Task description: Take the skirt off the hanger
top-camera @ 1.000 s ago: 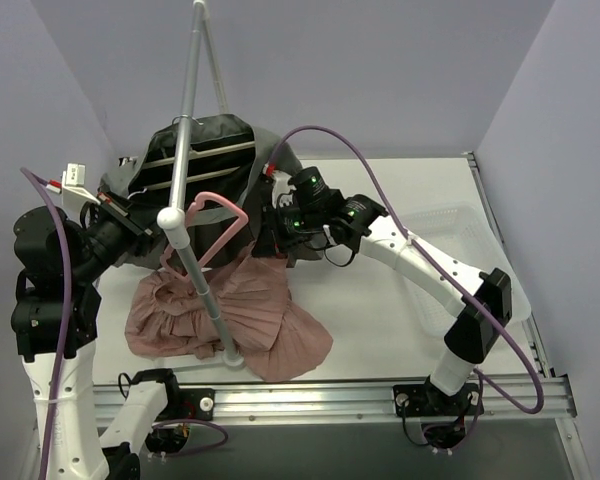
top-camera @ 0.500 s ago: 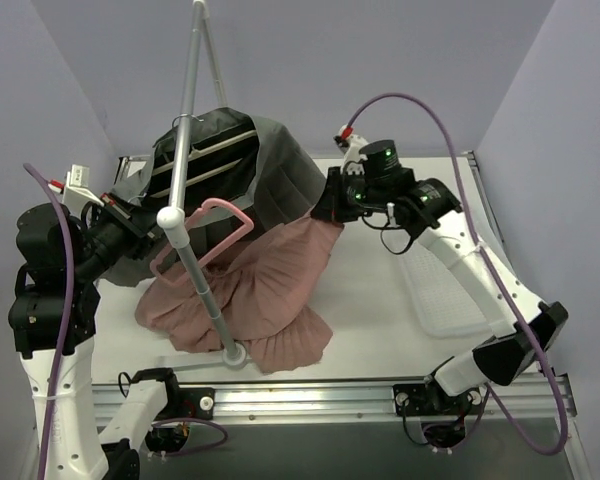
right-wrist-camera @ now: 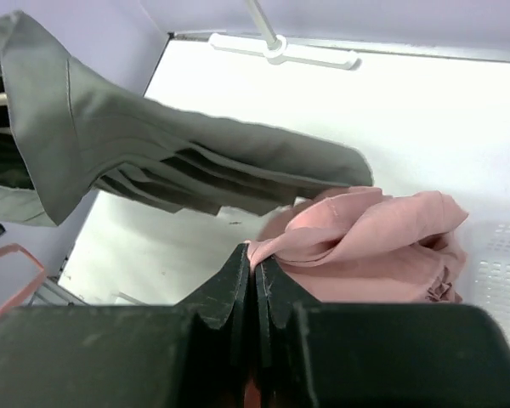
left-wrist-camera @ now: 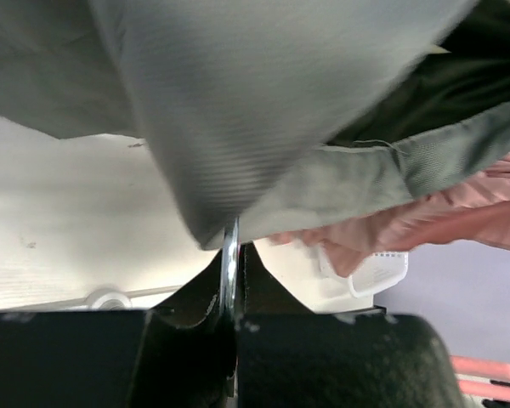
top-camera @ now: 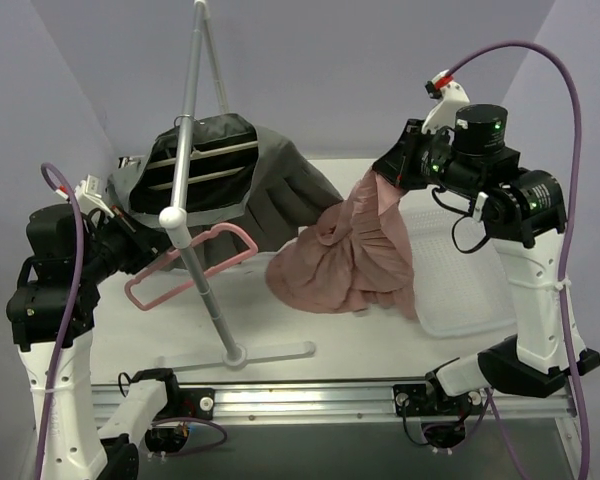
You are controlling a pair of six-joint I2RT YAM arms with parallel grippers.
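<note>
The pink pleated skirt (top-camera: 345,265) hangs from my right gripper (top-camera: 388,172), raised at the right, with its hem bunched on the table. In the right wrist view the jaws (right-wrist-camera: 256,255) are shut on a fold of the skirt (right-wrist-camera: 365,246). The pink hanger (top-camera: 185,262) is bare, reaching to both sides of the rack pole, and apart from the skirt. My left gripper (top-camera: 118,243) holds it by its hook. In the left wrist view the jaws (left-wrist-camera: 234,255) are shut on the hanger's thin metal hook (left-wrist-camera: 230,242).
A grey garment (top-camera: 230,180) hangs on the rack (top-camera: 185,130) at the back and drapes toward the skirt. The rack's pole slants down to its foot (top-camera: 238,354) near the front. A white mesh basket (top-camera: 467,290) lies at the right, under the right arm.
My right gripper has risen and moved right, pulling the skirt off the hanger and away from the rack. The bare hanger has dropped a little to the lower left with my left gripper.
</note>
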